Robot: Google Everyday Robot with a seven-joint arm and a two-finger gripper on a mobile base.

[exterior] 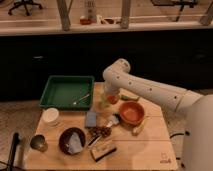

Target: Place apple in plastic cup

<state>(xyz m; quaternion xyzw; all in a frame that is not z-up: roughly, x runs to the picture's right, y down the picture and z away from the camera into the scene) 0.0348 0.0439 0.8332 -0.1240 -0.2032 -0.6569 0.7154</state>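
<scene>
The gripper (111, 96) hangs over the middle of the bench (150, 145), its jaws shut with no apple between them. The plastic cup (104, 103) stands just beside the jaws, toward the green tray (67, 92); 1 orange bowl (131, 113) sits near their other side.
</scene>
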